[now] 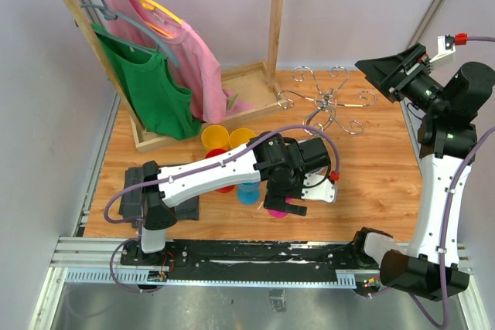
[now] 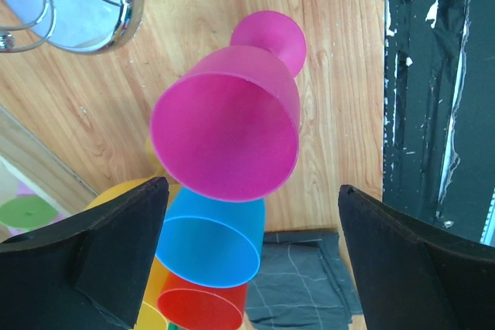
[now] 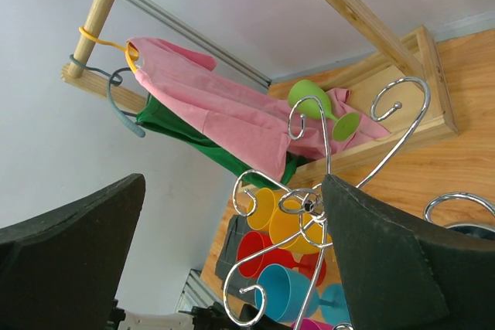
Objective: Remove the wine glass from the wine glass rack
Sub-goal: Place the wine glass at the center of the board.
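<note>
— Left gripper (image 2: 254, 187), fingers (image 2: 116, 253)?
— Spread wide, holding nothing. Pink wine glass (image 2: 232, 125) stands on its foot between them, touching neither, on the table (image 2: 340, 75).
— Wine glass rack (image 1: 329, 102)?
— Chrome, beyond the left fingertips, apart from the glass.
— Right gripper (image 3: 232, 183)?
— Fully spread, empty; rack hooks just ahead.

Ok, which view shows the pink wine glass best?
Left wrist: the pink wine glass sits mid-frame, open bowl and foot both clear, between the fingers of the open left gripper. Top external shows only a pink sliver under that gripper; right wrist catches barely a pink edge at its bottom border.
</note>
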Robot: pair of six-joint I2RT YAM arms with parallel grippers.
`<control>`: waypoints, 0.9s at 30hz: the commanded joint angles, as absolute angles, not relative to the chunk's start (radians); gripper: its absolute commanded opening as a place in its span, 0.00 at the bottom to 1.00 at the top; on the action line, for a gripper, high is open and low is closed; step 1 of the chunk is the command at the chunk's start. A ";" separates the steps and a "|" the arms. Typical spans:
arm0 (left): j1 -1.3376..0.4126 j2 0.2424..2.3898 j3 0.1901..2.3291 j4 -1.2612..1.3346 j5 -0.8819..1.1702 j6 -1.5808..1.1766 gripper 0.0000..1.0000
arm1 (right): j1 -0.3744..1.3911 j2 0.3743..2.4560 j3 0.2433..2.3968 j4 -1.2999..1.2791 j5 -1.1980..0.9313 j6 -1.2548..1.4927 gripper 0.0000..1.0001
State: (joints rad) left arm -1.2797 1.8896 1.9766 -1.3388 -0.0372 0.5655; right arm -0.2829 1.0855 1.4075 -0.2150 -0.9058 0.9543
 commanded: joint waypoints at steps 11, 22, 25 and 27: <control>-1.293 1.839 2.025 -1.363 -0.055 0.529 0.98 | -0.301 1.098 1.484 -0.340 -0.877 0.784 0.99; -1.293 1.834 2.131 -1.321 -0.100 0.517 0.99 | -0.291 1.141 1.599 -0.583 -0.841 0.591 0.99; -1.294 1.834 2.140 -1.313 -0.107 0.514 0.99 | -0.273 1.148 1.615 -0.610 -0.823 0.561 0.98; -1.293 1.830 2.149 -1.306 -0.115 0.511 0.99 | -0.241 1.158 1.642 -0.652 -0.796 0.522 0.98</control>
